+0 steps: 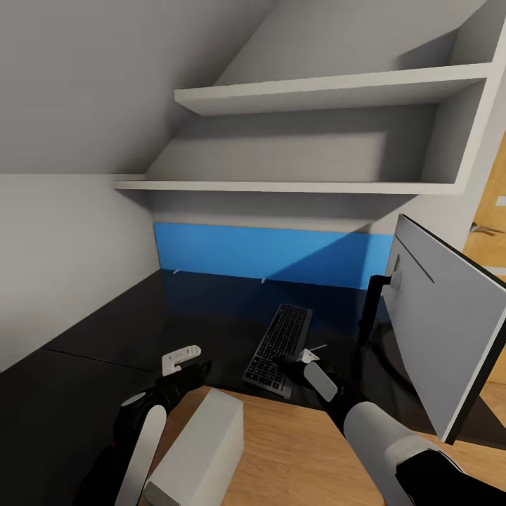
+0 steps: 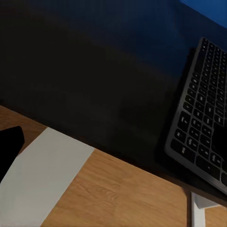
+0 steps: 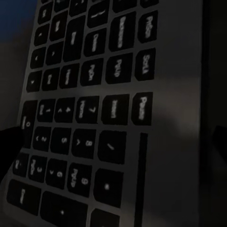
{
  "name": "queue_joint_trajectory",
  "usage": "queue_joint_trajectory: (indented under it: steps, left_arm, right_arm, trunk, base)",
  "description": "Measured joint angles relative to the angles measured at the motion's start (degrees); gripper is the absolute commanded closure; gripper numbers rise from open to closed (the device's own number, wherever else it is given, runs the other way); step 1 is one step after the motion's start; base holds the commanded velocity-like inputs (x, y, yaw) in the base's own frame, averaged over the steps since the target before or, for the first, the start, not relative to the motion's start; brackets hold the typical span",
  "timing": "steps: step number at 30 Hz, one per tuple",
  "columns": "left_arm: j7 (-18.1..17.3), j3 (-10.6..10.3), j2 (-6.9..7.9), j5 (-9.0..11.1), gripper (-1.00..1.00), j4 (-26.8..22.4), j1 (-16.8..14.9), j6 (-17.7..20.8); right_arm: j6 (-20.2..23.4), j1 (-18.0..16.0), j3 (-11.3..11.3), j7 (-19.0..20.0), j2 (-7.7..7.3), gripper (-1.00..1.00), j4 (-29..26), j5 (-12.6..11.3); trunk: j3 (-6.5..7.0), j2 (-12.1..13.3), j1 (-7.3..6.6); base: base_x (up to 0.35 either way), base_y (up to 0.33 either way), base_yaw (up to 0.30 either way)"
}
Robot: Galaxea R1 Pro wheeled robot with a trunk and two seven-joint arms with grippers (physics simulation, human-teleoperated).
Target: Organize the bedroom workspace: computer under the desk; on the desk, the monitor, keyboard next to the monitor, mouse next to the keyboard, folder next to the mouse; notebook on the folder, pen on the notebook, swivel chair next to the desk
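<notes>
the keyboard (image 1: pixel 278 346) lies directly under the right claw (image 1: pixel 295 357), touching it.

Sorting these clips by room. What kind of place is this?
Probably a home desk nook under a sloped ceiling: a keyboard and monitor on a dark desk, white wall shelves above.

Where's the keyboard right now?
In the head view the keyboard lies on the dark desk, just left of the monitor and below the blue back panel, with the right gripper at its near corner.
</notes>
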Motion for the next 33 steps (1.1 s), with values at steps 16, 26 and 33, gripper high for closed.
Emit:
queue_joint_trajectory:
  steps: [16,26,33]
  left_arm:
    - [-0.08,-0.11,-0.07,-0.01,-1.0,0.01,0.0,0.04]
    - [-0.09,-0.15,-0.08,0.07,-1.0,0.08,0.0,0.04]
    - [-0.09,-0.15,-0.08,0.03,-1.0,0.09,0.0,0.04]
  right_arm:
    - [-0.22,0.0,-0.01,0.06,-0.04,-1.0,-0.03,0.14]
    - [-0.34,0.0,-0.01,0.06,-0.07,-1.0,-0.05,0.17]
    - [-0.47,0.0,-0.05,0.13,-0.07,-1.0,-0.03,0.23]
  trunk:
    - [0.0,0.0,0.0]
    - [1.61,3.6,-1.97]
    - [2.87,6.41,-3.51]
  base:
    - [0.0,0.0,0.001]
    - [0.0,0.0,0.0]
    - [0.0,0.0,0.0]
